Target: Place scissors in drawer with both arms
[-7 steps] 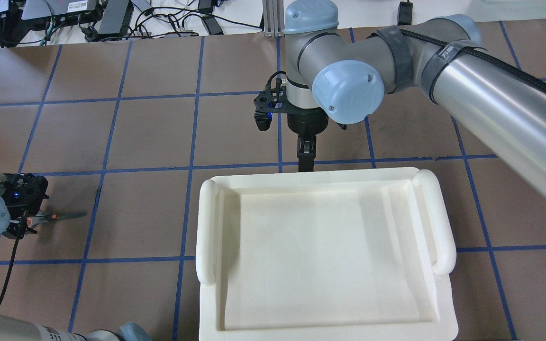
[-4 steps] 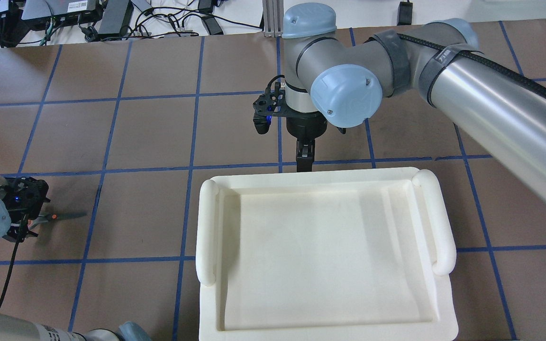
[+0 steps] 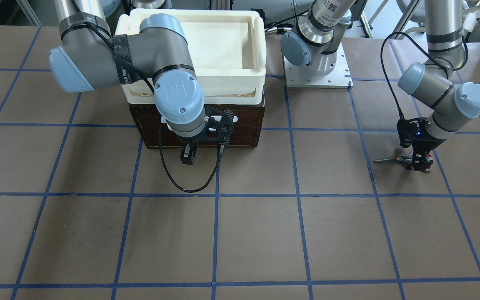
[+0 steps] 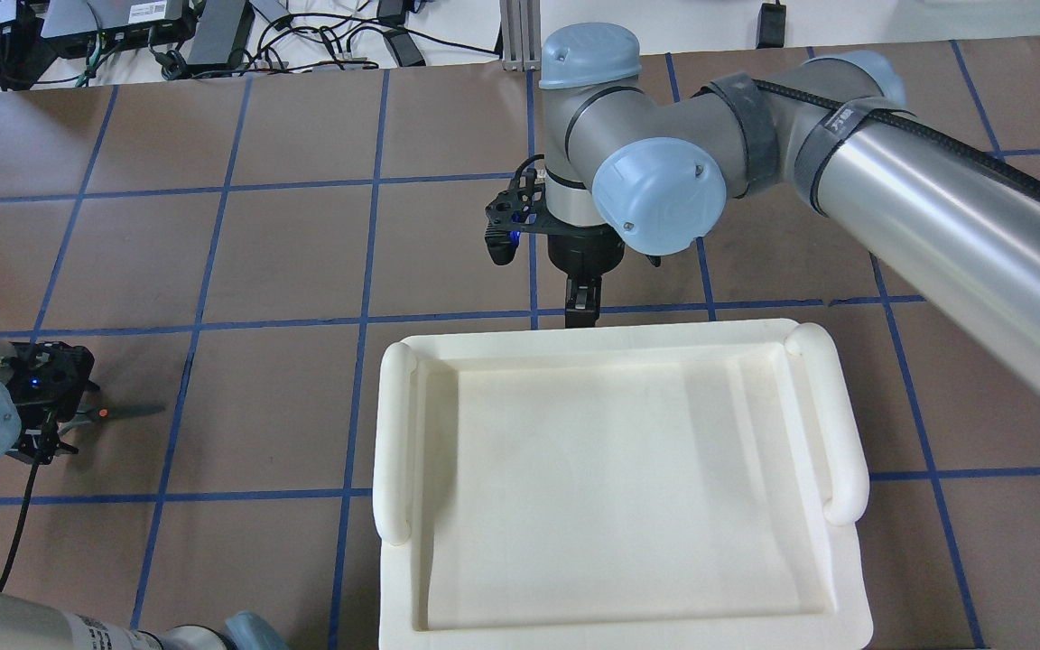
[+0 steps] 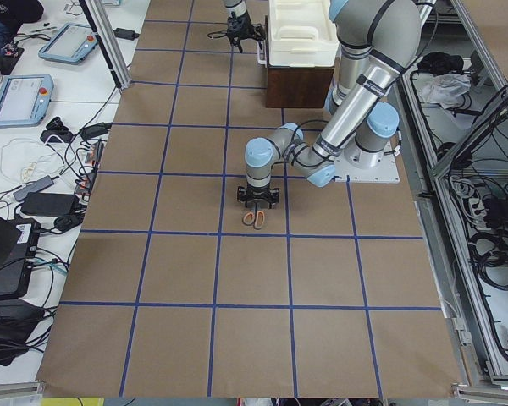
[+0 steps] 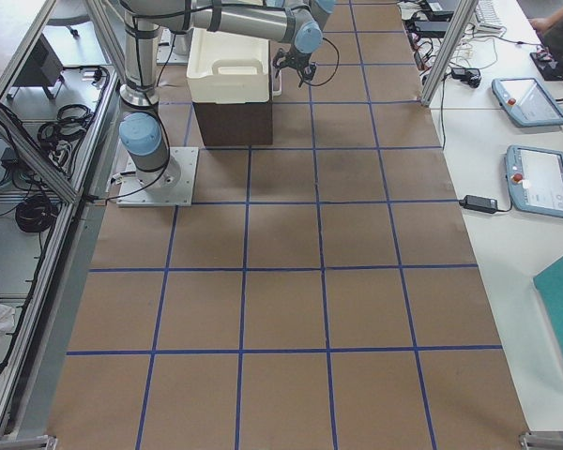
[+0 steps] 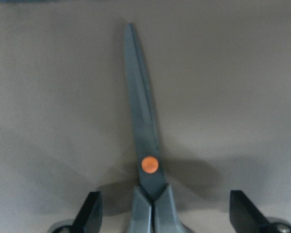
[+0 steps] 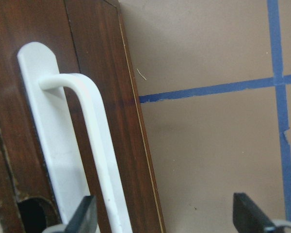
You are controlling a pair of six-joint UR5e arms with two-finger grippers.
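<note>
Left gripper [image 3: 418,163] spread wide over the scissors [image 7: 144,141], well apart from the drawer [image 3: 244,127]; right gripper [image 3: 187,158] wide before it.

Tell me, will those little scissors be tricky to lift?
Probably stiff: the scissors show closed, straight blades, so they shouldn't flop. They lie flat on the table, so a nudge would likely slide them, not roll them. Thin and low, they offer the open left claw little to grip; the thicker handles seem safer.
</note>
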